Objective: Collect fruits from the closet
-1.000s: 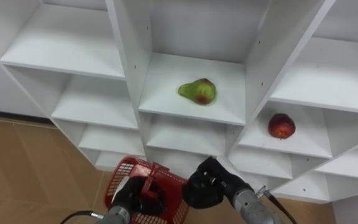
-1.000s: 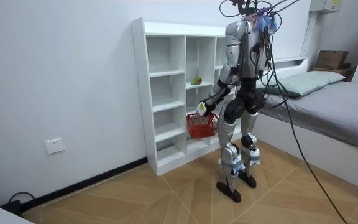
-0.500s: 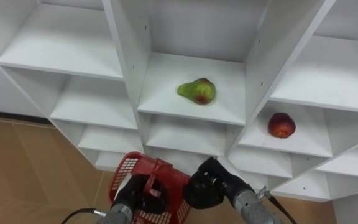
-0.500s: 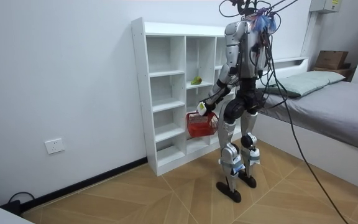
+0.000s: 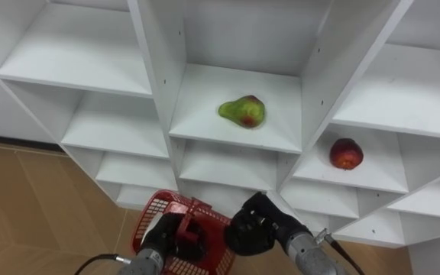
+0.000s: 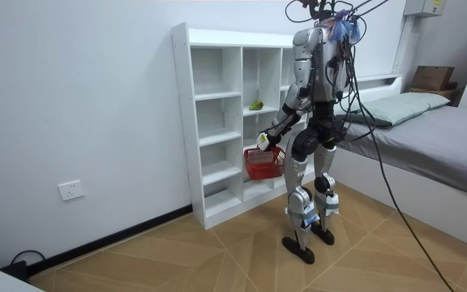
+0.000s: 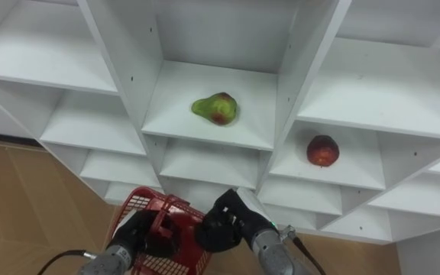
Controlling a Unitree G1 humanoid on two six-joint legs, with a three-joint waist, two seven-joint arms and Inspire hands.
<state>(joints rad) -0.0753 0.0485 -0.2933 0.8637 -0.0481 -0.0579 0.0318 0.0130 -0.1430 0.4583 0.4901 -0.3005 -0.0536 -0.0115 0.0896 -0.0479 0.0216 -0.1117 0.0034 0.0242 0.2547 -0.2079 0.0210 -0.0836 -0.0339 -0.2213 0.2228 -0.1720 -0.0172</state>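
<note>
From the side, the robot stands upright close before the white closet [image 6: 217, 122]. Wood floor [image 6: 177, 251] stretches away on the room view's left and a bed [image 6: 428, 130] stands behind it on the right.

Seen from its head, floor shows past the closet's lower left corner. Next comes the red basket [image 5: 156, 205], held low in front of the middle column and out past the shelves' front edges. The left hand [image 5: 164, 240] has its fingers curled round the basket's handle.

Above, in the middle column, the pear [image 5: 243, 111] lies on its side on a shelf. It is set back from the front edge and apart from both uprights, with white board showing all round it.

The right hand [image 5: 252, 227] hangs just beside the basket's right rim. Its fingers are balled into a fist with nothing seen inside, and I cannot tell whether it touches the rim.

In the right column, one shelf lower than the pear, the apple [image 5: 346, 154] sits nearer the left upright, back from the front edge.
</note>
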